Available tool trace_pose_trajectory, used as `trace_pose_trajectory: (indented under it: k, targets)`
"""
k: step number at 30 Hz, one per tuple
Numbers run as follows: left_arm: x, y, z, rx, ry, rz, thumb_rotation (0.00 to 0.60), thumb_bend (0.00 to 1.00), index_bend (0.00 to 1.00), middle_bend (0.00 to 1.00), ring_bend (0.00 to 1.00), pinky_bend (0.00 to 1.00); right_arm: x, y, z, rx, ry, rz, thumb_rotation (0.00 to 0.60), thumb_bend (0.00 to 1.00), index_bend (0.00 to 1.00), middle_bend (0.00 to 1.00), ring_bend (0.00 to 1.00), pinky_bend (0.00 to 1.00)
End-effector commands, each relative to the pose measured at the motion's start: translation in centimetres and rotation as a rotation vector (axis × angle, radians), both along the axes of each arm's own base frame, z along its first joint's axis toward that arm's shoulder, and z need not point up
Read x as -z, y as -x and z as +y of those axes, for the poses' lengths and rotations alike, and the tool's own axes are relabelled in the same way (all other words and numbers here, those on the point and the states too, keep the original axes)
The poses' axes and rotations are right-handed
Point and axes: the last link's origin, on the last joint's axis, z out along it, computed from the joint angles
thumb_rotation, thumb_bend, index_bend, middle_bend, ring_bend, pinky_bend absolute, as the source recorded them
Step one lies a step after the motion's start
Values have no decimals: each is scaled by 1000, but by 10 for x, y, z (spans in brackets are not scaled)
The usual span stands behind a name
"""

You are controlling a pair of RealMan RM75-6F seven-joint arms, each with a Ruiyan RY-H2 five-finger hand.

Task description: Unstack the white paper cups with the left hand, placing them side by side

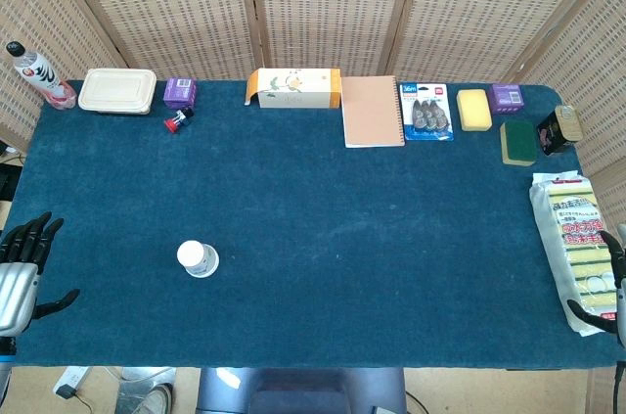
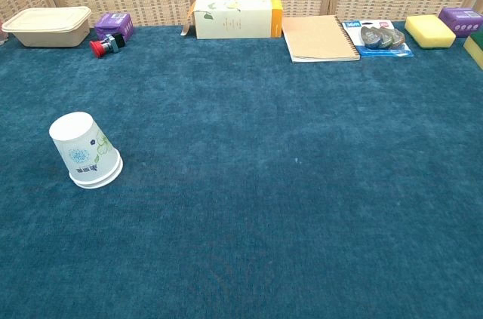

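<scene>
Standing upside down on the blue-carpeted counter, the stack of white paper cups is seen from above in the head view as a small round disc, placed toward the front left, near the left robot hand. That robot hand is held at the counter's left edge, its dark fingers spread apart and nothing grasped; it is judged to be parked there so that the cups can be reached with a short move. The right robot hand is only partly shown at the right edge, beside a wrapped pack of yellow sponges; it is open and holds nothing. Along the far edge, well apart from the cups, a bottle, a beige lidded container, a long carton and a spiral notebook are lined up, apparently kept clear of the working area.

In the chest view neither robot hand is shown. The stack of cups is seen from the side as a tapered cone, wide rim down and slightly tilted, with a second rim visible at the base, which suggests nested cups not yet separated. The paper looks smooth and thin, printed with a pale floral motif and brand lettering. The counter cover appears as a soft, short-piled fabric.
</scene>
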Motion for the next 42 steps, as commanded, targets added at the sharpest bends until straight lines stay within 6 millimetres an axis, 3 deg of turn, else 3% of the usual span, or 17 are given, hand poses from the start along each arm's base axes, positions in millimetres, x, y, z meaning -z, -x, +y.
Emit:
trace_pose_trajectory:
  k: [1, 6, 11, 15, 21, 31, 37, 42]
  targets:
    - [1, 0, 0, 1, 5, 2, 600, 125, 0, 0, 0, 49, 0, 0, 0, -1, -7, -1, 600, 24, 56, 0, 0, 0]
    - [4, 0, 1, -4, 30, 5, 600, 130, 0, 0, 0, 49, -2, -1, 2, -6, 0, -12, 600, 24, 56, 0, 0, 0]
    - [10, -6, 15, 5, 81, 3, 600, 128, 0, 0, 0, 49, -2, 0, 1, -1, 0, -21, 600, 24, 56, 0, 0, 0]
    - [30, -32, 42, 94, 190, 4, 600, 121, 0, 0, 0, 49, -3, 1, 0, 2, -1, -30, 600, 24, 56, 0, 0, 0]
    - [54, -58, 65, 97, 303, 6, 600, 121, 0, 0, 0, 49, -4, 0, 2, -14, -20, -68, 600, 24, 56, 0, 0, 0]
    - [79, -76, 82, 77, 349, 27, 600, 122, 4, 0, 0, 49, -9, 2, 1, -16, -16, -104, 600, 24, 56, 0, 0, 0]
    - [91, -83, 88, 67, 366, 40, 600, 127, 57, 0, 0, 49, -11, 2, 1, -22, -14, -121, 600, 24, 56, 0, 0, 0]
    - [97, -88, 92, 65, 376, 34, 600, 170, 196, 0, 0, 49, -11, 2, 2, -24, -15, -129, 600, 24, 56, 0, 0, 0]
